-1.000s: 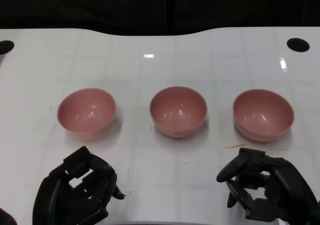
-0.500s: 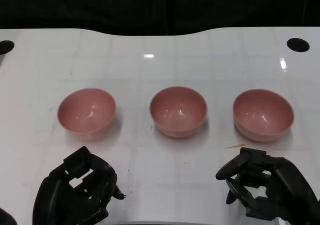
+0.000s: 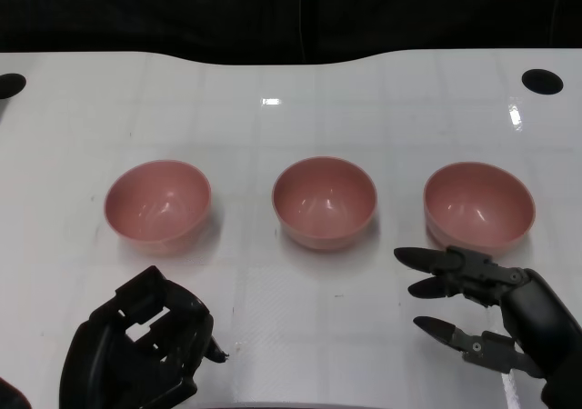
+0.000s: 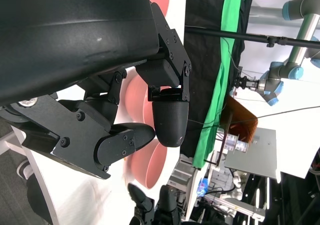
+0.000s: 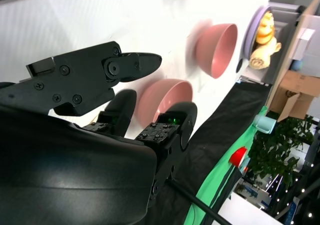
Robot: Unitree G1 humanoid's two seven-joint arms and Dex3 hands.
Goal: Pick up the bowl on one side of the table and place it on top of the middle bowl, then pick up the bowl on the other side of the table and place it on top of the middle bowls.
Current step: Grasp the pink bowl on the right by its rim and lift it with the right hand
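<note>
Three bowls are sitting in a row across the table: left bowl, middle bowl, right bowl. The left hand is lying before the left bowl, the right hand just before the right bowl.

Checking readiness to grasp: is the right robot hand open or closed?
Open. The right robot hand has its fingers spread apart and extended toward the right bowl, holding nothing.

A robotics lab is indicated by a green backdrop, another robot arm and stacked equipment
</note>
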